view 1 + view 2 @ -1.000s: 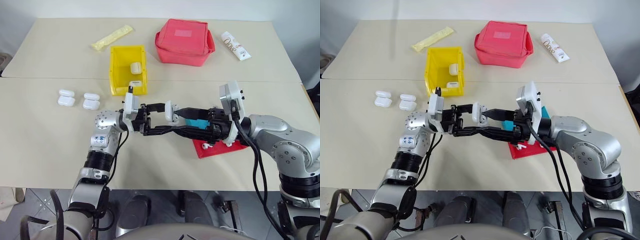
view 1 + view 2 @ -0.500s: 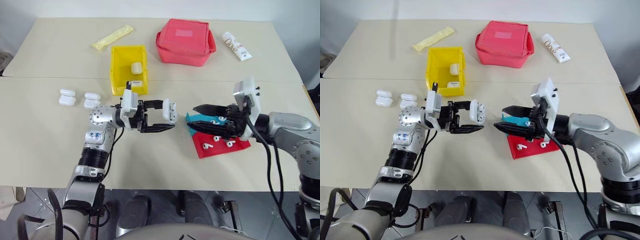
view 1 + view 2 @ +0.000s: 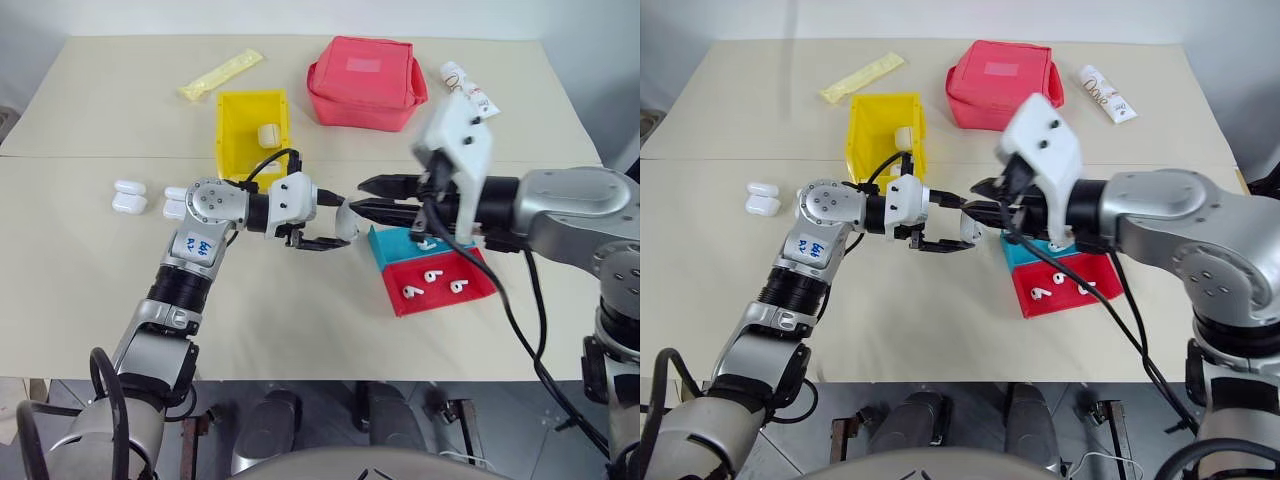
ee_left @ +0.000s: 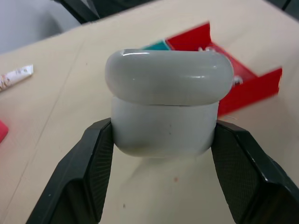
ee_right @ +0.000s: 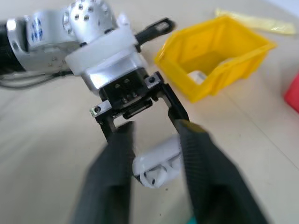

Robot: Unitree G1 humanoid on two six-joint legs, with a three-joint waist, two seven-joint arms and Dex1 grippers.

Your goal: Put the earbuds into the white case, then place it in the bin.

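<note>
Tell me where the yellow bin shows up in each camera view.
Left eye: yellow bin upper left of centre, behind the left gripper.
Right eye: upper left of centre.
Left wrist: not in it.
Right wrist: upper right.
Shared landmark: the white case in the left gripper.

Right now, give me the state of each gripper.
Left gripper: shut on the white case.
Right gripper: fingers apart either side of that case, holding nothing that can be seen.
</note>
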